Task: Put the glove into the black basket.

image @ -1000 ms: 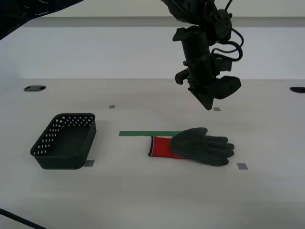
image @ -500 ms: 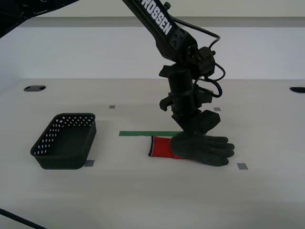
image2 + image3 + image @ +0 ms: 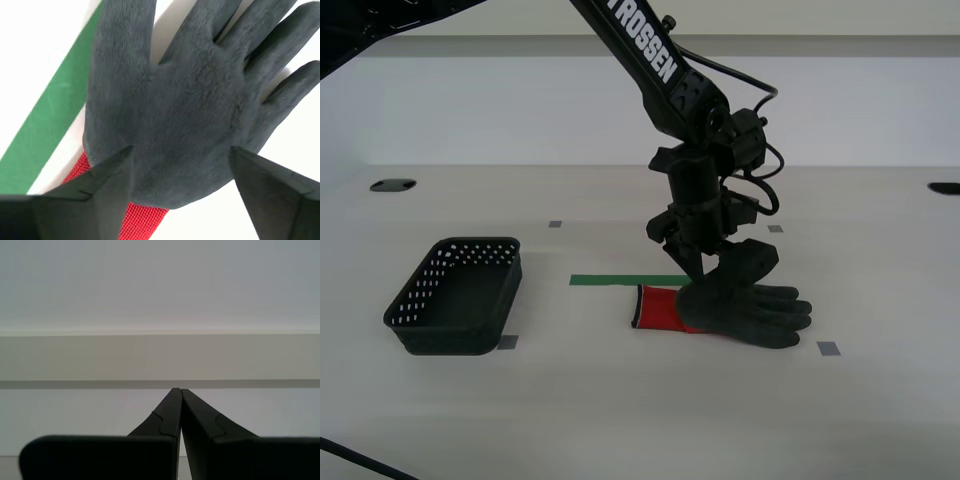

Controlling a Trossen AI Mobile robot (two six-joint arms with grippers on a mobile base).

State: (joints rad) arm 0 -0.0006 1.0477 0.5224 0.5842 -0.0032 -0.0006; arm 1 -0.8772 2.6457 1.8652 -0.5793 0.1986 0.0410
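The glove [image 3: 752,306] lies flat on the table, dark grey palm up, with its red cuff [image 3: 660,308] toward the exterior view's left. It fills the second wrist view [image 3: 180,100]. My second gripper [image 3: 720,272] has come down on it and is open, its jaws standing either side of the palm near the cuff [image 3: 181,150]. The black basket [image 3: 450,340] stands empty at the exterior view's left, well apart from the glove. My first gripper [image 3: 179,395] is shut and empty, facing a pale wall, and is out of the exterior view.
A green tape strip [image 3: 630,280] lies just behind the cuff. Small grey tape squares [image 3: 828,349] [image 3: 507,342] mark the table. Dark holes sit at the table's back corners [image 3: 392,185] [image 3: 944,188]. A wall runs behind the table.
My second arm has come down from high above the table onto the glove's palm. The glove and the basket have not moved.
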